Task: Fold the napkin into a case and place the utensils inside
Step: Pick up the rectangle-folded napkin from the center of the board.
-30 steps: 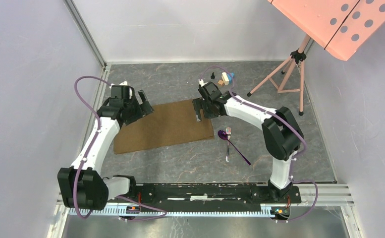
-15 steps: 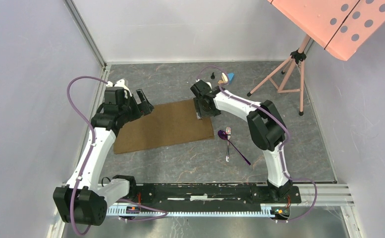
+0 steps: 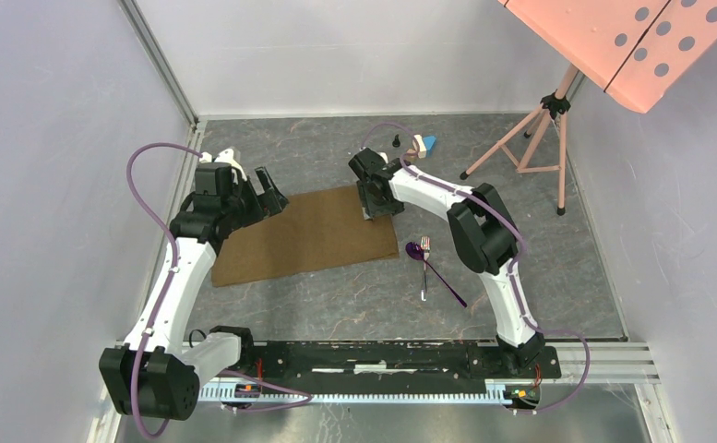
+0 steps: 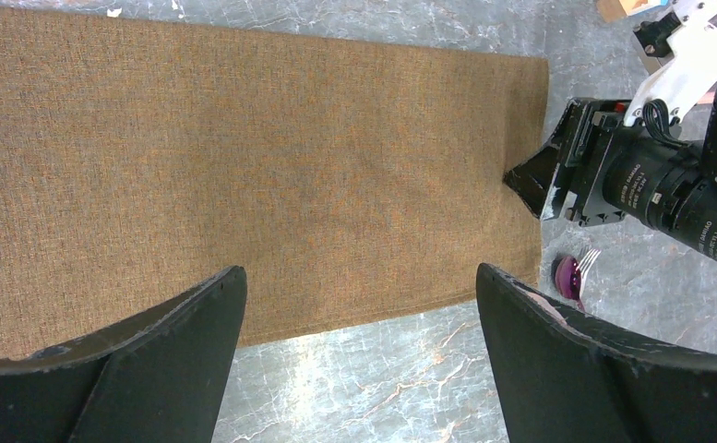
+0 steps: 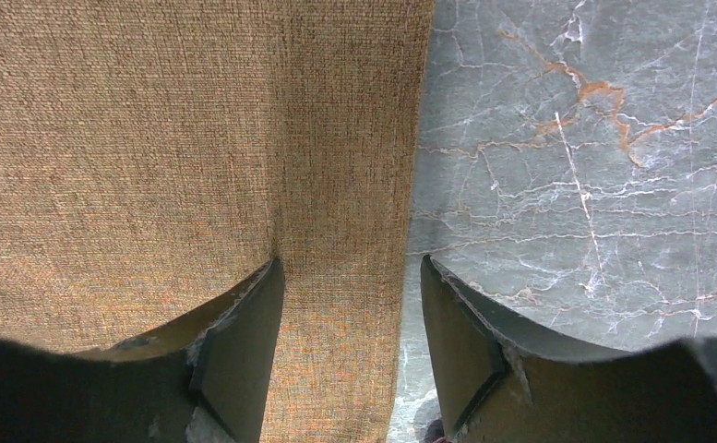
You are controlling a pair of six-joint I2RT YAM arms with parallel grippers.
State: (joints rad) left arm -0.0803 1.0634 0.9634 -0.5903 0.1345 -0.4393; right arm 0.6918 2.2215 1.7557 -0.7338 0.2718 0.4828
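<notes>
**Both grippers at the flat napkin; utensils lie to its right**

My left gripper [image 3: 270, 191] hangs above the napkin's left end, its jaws spread wide with nothing between them. The napkin [image 3: 308, 235] lies flat and unfolded on the marbled table [image 3: 336, 305]. My right gripper [image 3: 370, 211] is down at the middle of the napkin's right edge. Its jaws stand partly apart astride the cloth's right edge, one finger [image 5: 244, 323] on the cloth and the other over bare table. Just right of the napkin, the purple spoon [image 3: 414, 249] and silver fork [image 3: 424, 270] lie crossed on the table.
</notes>
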